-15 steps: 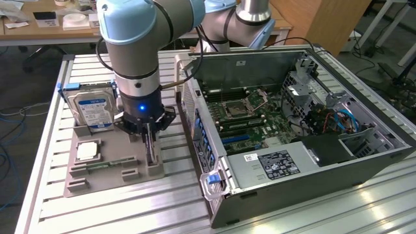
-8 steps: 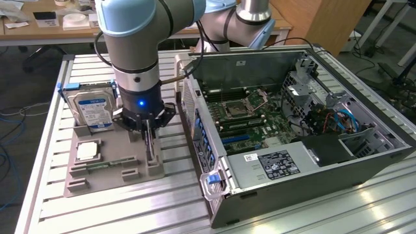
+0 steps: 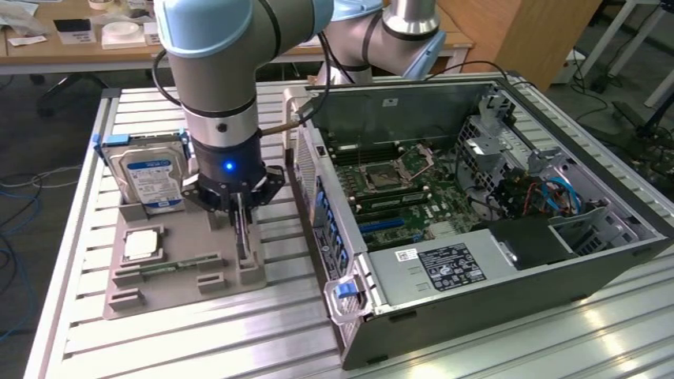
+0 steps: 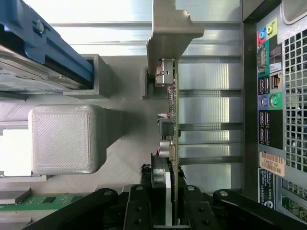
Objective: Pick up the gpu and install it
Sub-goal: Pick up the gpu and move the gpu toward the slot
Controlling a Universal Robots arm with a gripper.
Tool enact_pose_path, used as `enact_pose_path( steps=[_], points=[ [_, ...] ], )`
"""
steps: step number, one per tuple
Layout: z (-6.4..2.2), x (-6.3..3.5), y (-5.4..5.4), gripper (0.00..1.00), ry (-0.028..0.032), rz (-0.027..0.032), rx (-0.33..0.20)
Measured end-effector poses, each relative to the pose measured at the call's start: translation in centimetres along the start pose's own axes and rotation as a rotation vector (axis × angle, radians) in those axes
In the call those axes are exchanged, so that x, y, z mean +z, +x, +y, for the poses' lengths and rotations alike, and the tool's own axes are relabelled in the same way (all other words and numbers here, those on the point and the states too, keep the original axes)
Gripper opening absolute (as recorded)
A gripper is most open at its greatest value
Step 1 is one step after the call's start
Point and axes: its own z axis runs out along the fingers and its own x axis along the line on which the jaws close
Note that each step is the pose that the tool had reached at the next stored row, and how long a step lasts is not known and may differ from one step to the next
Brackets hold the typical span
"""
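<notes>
Claw (image 3: 241,215) clamps gpu (image 4: 171,125) edge-on in holder (image 3: 169,282); card's btm edge hidden.

Bright, even overhead light — glare streaks the aluminium table (image 3: 616,324); the computer case (image 3: 506,296) interior sits dimmer.

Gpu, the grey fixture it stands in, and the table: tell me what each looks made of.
The gpu is a thin circuit board seen edge-on with soldered parts. Its bracket is dull bare metal, likely steel. The grey fixture looks like matte plastic, probably 3D-printed, judging by its fine layer lines. The table looks like aluminium slats with a silvery sheen.
</notes>
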Motion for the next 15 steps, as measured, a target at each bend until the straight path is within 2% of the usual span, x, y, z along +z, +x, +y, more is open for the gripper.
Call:
enact_pose_path(
  steps=[3,8,15],
  points=[
    [0.0,-0.13,0.0,0.28,0.0004,0.0005,0.0],
    [0.05,-0.94,0.0,0.28,0.0,0.0001,0.0],
    [0.09,-1.68,0.0,0.28,-0.0042,0.0002,0.0]
  ],
)
